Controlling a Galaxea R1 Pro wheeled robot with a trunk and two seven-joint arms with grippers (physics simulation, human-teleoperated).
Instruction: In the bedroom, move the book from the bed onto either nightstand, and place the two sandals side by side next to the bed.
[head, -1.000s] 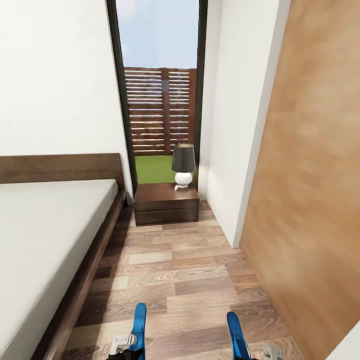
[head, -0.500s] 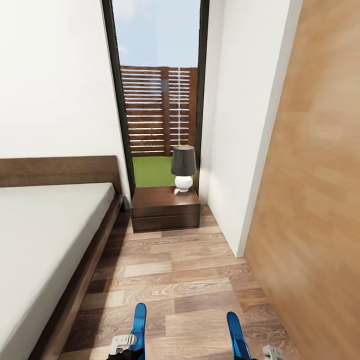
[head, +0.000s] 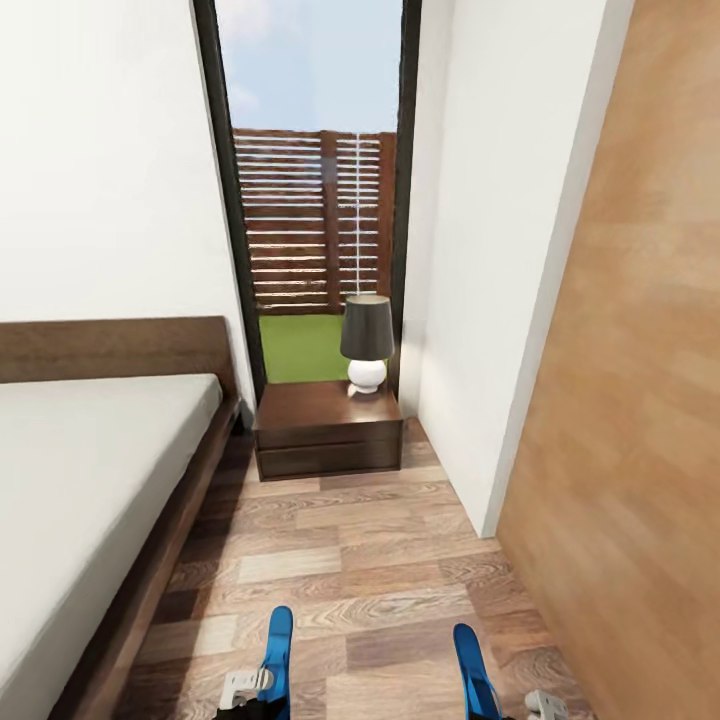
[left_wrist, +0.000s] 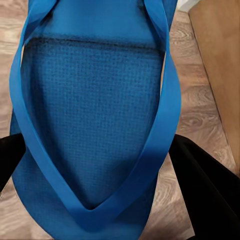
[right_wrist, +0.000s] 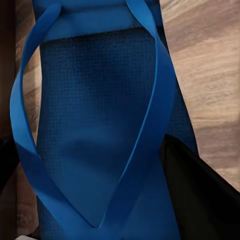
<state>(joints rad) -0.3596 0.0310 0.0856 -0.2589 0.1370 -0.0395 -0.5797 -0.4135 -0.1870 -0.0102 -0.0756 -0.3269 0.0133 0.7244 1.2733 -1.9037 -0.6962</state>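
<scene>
Each gripper carries one blue sandal. In the head view the left sandal (head: 279, 655) and the right sandal (head: 470, 665) stick up at the bottom edge, above the wood-plank floor. My left gripper (left_wrist: 107, 175) is shut on its sandal (left_wrist: 95, 100), a black finger (left_wrist: 205, 190) on either side. My right gripper (right_wrist: 100, 180) is likewise shut on its sandal (right_wrist: 95, 100). The bed (head: 90, 470) with its bare pale mattress runs along the left. A dark wooden nightstand (head: 325, 435) stands ahead under the window. The book is out of view.
A grey-shaded lamp (head: 366, 340) with a white base stands on the nightstand's right side. A white wall corner (head: 480, 300) and a light wood panel (head: 640, 400) close in the right side. A strip of plank floor (head: 350, 540) runs between bed and wall.
The whole picture has shifted: the camera has moved forward and the nightstand looks nearer and larger. Both sandals stay in the same place in the grippers.
</scene>
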